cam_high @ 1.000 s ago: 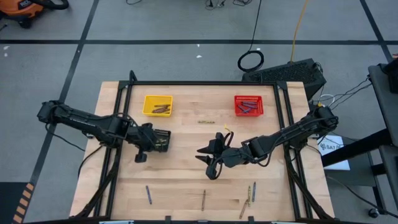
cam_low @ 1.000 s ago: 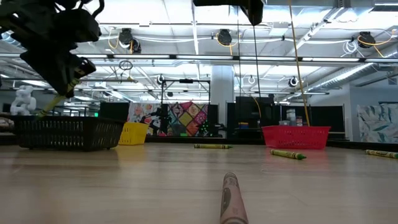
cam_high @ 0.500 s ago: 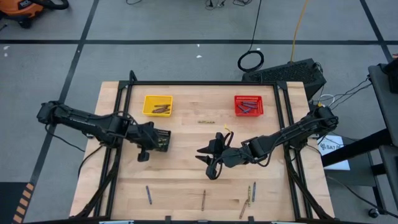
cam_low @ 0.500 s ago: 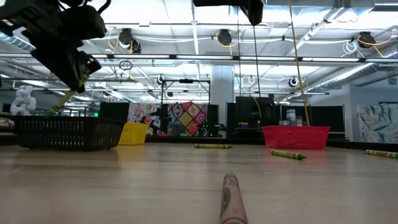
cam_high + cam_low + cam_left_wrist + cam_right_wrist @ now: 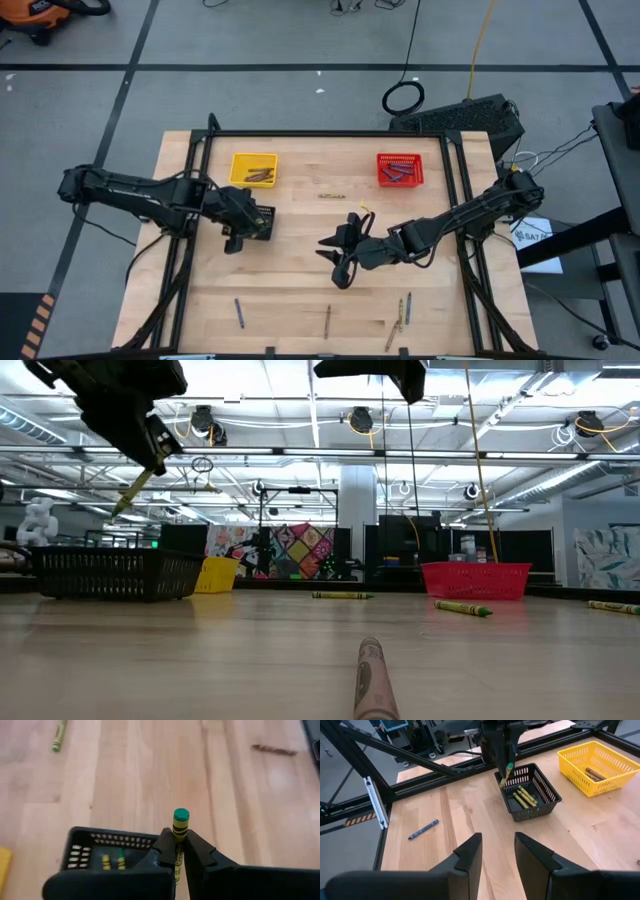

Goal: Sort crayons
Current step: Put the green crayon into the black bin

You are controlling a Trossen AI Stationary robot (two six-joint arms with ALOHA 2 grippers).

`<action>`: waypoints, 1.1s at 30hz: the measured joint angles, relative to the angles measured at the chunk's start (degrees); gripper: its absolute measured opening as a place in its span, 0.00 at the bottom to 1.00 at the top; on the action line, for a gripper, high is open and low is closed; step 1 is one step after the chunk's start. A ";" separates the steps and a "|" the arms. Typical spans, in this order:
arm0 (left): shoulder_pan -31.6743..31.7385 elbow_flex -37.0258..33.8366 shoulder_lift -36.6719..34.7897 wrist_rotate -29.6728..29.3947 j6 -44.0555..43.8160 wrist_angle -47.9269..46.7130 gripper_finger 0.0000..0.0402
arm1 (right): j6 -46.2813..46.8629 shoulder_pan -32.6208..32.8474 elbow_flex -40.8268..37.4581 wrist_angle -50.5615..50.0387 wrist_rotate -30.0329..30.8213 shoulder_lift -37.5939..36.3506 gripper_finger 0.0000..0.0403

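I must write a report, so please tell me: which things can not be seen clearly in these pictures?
- Black basket, high view: contents covered by the left end effector.
- Red basket, low view: contents behind its wall.
- Yellow basket, left wrist view: cut off by the edge.

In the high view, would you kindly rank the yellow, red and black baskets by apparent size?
1. Red basket and yellow basket: alike, no ranking between them.
2. Black basket: looks smaller, but the left gripper covers part of it, so unsure.
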 joint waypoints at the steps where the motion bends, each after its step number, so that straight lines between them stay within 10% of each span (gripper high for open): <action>1: 0.30 0.03 0.00 -0.69 0.76 -0.95 0.02 | 0.22 0.00 0.00 -0.23 0.02 0.00 0.25; 8: 3.20 -0.02 1.53 -8.11 2.53 -12.52 0.02 | 1.55 0.00 0.02 -1.31 0.00 0.00 0.25; 33: 3.37 -0.04 11.43 -7.83 2.42 -9.62 0.24 | 13.46 -1.39 0.02 -11.15 6.05 0.00 0.25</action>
